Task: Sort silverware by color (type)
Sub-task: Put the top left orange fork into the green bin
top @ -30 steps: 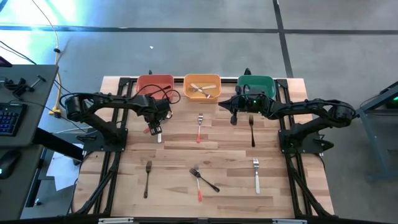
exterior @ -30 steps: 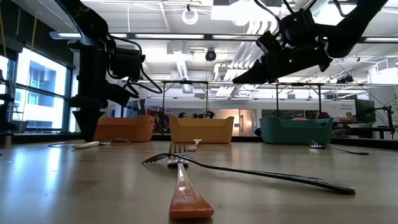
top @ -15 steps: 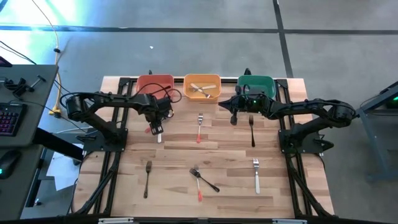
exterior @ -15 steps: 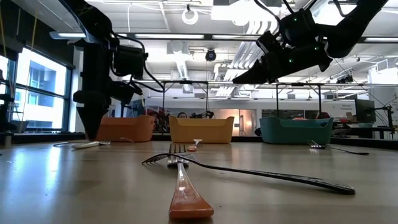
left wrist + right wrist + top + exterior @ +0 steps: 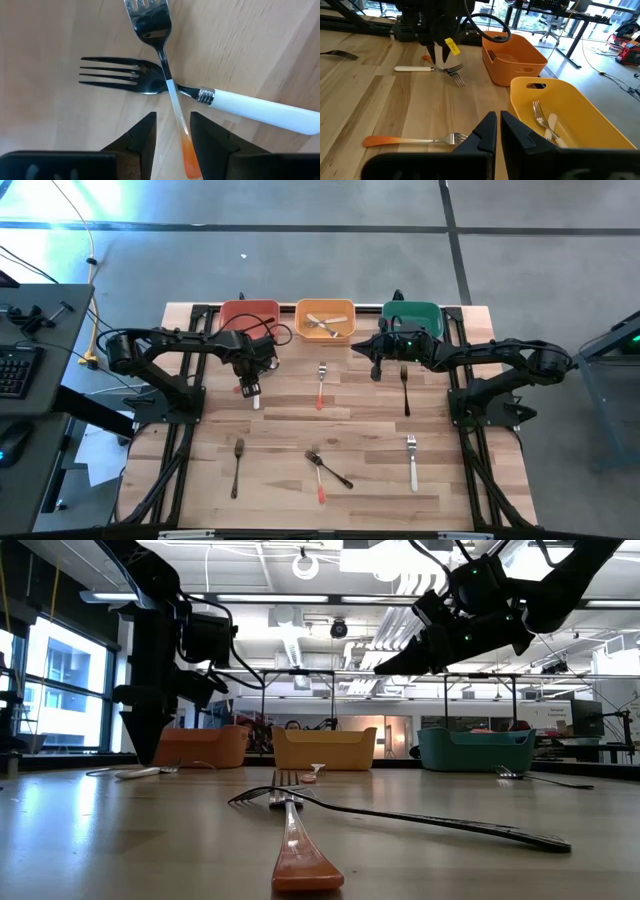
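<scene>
My left gripper (image 5: pixel 172 145) (image 5: pixel 250 390) is low over two crossed forks near the table's left. It is open, with one finger on each side of the red-handled fork's (image 5: pixel 170 90) orange handle; I cannot tell whether it touches. That fork lies across the neck of a white-handled fork (image 5: pixel 250 105). My right gripper (image 5: pixel 498 130) (image 5: pixel 376 372) is shut, holds nothing, and hangs in the air (image 5: pixel 385 665) in front of the bins. On the table lie another red-handled fork (image 5: pixel 321 385), dark forks (image 5: pixel 405 390) (image 5: pixel 238 465), a white fork (image 5: pixel 412 460) and a crossed pair (image 5: pixel 322 470).
Three bins stand along the far edge: a red-orange bin (image 5: pixel 248 315), a yellow bin (image 5: pixel 345 308) with white forks inside, and a green bin (image 5: pixel 412 313). Bare wood lies between the scattered forks in the table's middle. A desk with a keyboard stands off the table's left.
My left gripper has shifted slightly toward the table's right above the crossed forks, staying low near the table. The right arm and all forks have kept still.
</scene>
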